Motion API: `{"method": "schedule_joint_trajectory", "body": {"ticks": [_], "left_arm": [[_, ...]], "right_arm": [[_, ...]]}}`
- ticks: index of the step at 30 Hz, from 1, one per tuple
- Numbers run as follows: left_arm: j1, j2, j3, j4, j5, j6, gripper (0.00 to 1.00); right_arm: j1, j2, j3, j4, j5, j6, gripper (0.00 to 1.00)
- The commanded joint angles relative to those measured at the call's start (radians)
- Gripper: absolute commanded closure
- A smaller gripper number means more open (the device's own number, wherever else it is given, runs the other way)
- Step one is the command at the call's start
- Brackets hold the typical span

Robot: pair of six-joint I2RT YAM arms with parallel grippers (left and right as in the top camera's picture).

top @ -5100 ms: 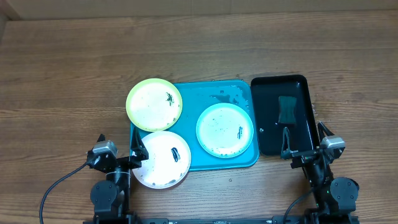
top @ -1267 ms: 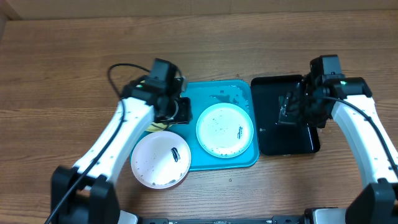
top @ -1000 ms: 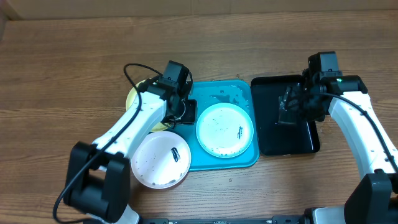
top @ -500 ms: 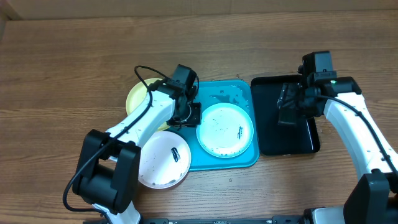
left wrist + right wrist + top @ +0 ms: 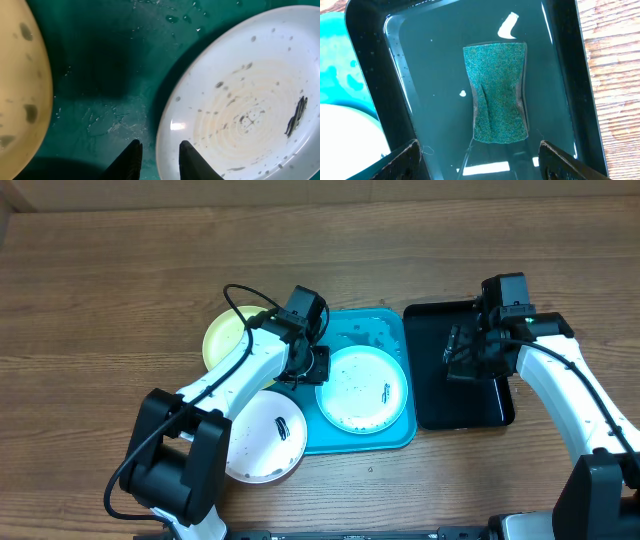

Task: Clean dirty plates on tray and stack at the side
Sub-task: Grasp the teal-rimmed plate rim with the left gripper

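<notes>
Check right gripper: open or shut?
Open. The right gripper has its fingers wide apart over the black tray, sponge lying ungripped.

Overhead view was evenly, brightly lit and sharp. Left wrist view was dim, with heavy shadow across the tray (image 5: 90, 117). White glare patches showed on water in the black tray (image 5: 430, 65).

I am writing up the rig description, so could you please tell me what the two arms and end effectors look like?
Both arms have white link shells and black joint housings. A thin black cable loops off the left arm; the right arm shows a small green light near its wrist. The left end effector and right end effector each have two black fingers.
</notes>
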Motion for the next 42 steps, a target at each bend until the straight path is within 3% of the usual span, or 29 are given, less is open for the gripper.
{"method": "schedule_joint_trajectory", "body": {"ticks": [1, 6, 20, 24, 28, 35, 38, 42], "left_arm": [[-0.015, 0.021, -0.016, 0.009, -0.021, -0.018, 0.73], [-0.029, 0.024, -0.018, 0.017, -0.042, -0.021, 0.79], [-0.039, 0.063, -0.018, 0.019, -0.07, -0.044, 0.81], [-0.039, 0.063, -0.018, 0.018, -0.071, -0.044, 0.91], [-0.039, 0.064, -0.018, 0.015, -0.071, -0.047, 0.91], [-0.039, 0.064, -0.018, -0.006, -0.14, -0.142, 0.96], [-0.038, 0.064, -0.018, -0.034, -0.181, -0.195, 0.96], [-0.04, 0.064, -0.018, -0.046, -0.28, -0.287, 0.96]], "right_arm": [[0.005, 0.003, -0.003, 0.005, 0.01, -0.004, 0.23], [0.005, 0.003, -0.003, 0.008, 0.01, -0.004, 0.23], [0.005, 0.003, -0.003, 0.008, 0.01, -0.004, 0.23], [0.005, 0.003, -0.003, 0.008, 0.01, -0.004, 0.23], [0.005, 0.003, -0.003, 0.007, 0.01, -0.004, 0.23], [0.005, 0.003, -0.003, 0.007, 0.01, -0.005, 0.22], [0.005, 0.003, -0.003, 0.0, 0.01, -0.005, 0.16], [0.005, 0.003, -0.003, -0.009, 0.01, -0.035, 0.14]]}}
